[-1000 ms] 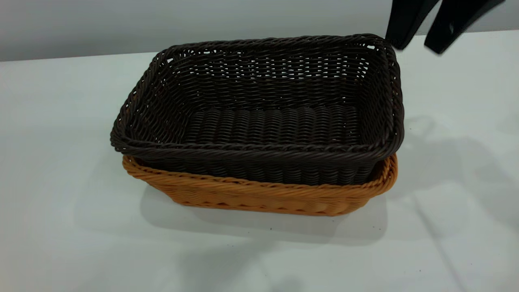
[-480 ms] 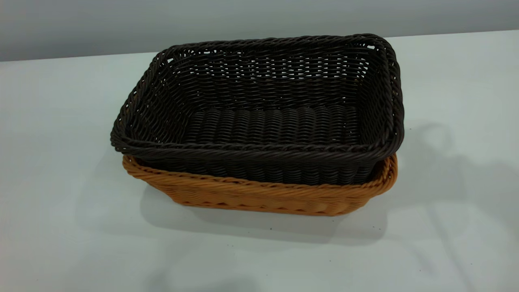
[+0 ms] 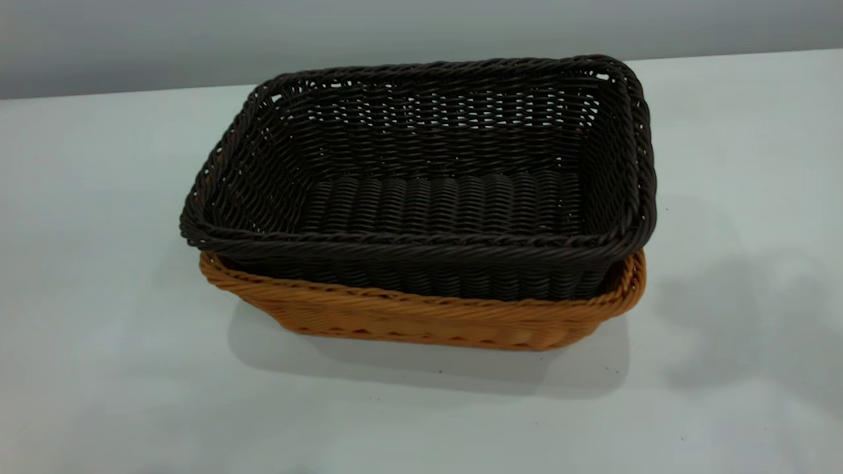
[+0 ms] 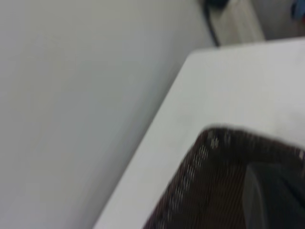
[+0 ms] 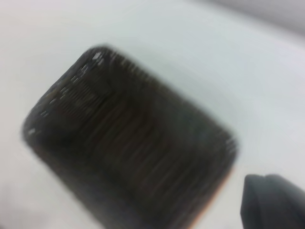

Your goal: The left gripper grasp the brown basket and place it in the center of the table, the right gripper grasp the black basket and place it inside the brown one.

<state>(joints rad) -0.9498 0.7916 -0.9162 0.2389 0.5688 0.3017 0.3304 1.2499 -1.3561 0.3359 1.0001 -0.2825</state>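
Where the tabletop [image 3: 99,329] spreads white in the exterior view, the brown basket [image 3: 421,319] stands near its middle and holds the black basket [image 3: 435,197], which is nested upright inside it. The black one sits high: its braided rim and the upper part of its walls rise above the brown rim. Of the brown basket only the 6 o'clock wall and rim and the corner toward 4 o'clock show, the rest being hidden behind the dark weave. At 9 o'clock the black rim reaches slightly past the brown rim below it, while at 4 o'clock the brown rim pokes out a little beyond the black. The black basket's ribbed floor lies in full view, and light comes through the openwork of its 12 o'clock wall. A grey wall [image 3: 197,33] runs along the tabletop's 12 o'clock edge. Neither arm appears in the exterior view. In the left wrist view a dark, blurred part of the left gripper [image 4: 269,195] hangs over a corner of the black basket [image 4: 209,191], with bare tabletop [image 4: 238,86] beyond; it is clenched on nothing. In the right wrist view the right gripper [image 5: 274,202] shows as a dark edge, raised and apart from the black basket [image 5: 128,143]; it is clenched on nothing too.
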